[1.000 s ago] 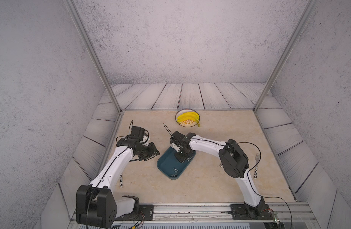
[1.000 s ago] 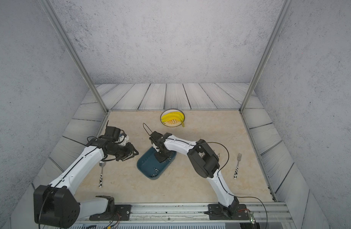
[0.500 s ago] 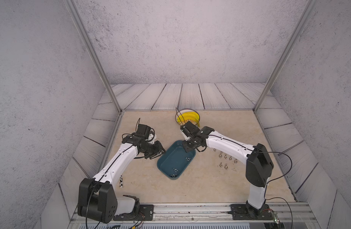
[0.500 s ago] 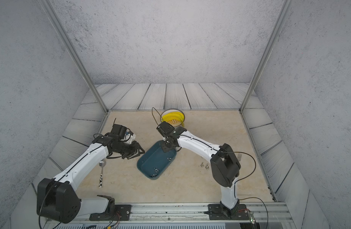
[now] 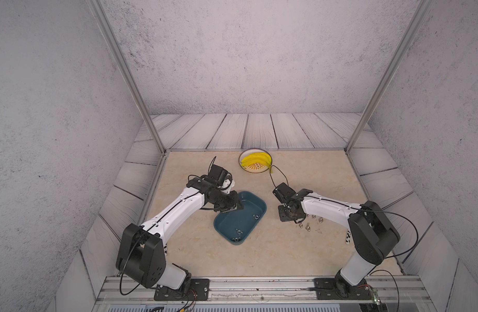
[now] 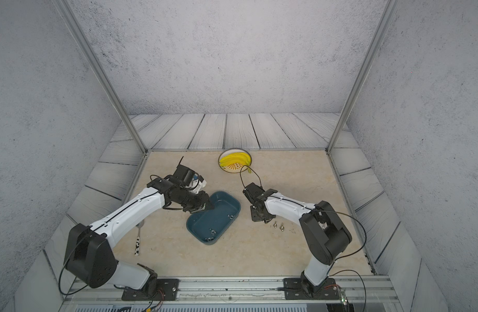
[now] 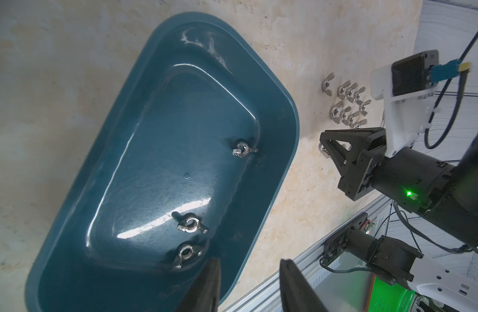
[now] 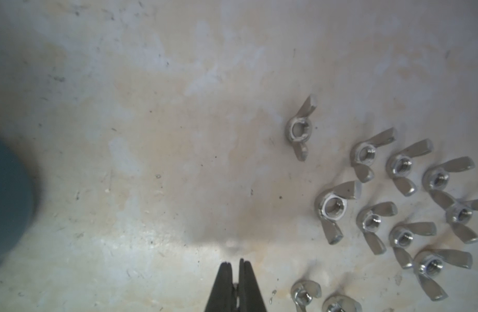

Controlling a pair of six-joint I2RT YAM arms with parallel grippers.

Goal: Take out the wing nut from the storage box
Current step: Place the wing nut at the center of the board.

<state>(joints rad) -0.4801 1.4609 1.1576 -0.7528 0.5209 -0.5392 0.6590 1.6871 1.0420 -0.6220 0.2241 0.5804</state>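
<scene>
3 wing nuts in storage box; nearest seemingly just off left gripper

Both arms, as I see them from my console: left arm and right arm, white link shells dotted with small screws, a thin black line running along each; bulky black joint housings; black base plates; black cable in a loop at the right wrist; white camera bracket with a blue plug; green lamp lit on a black housing; left gripper and right gripper, which I note as matt black and tapered.
</scene>
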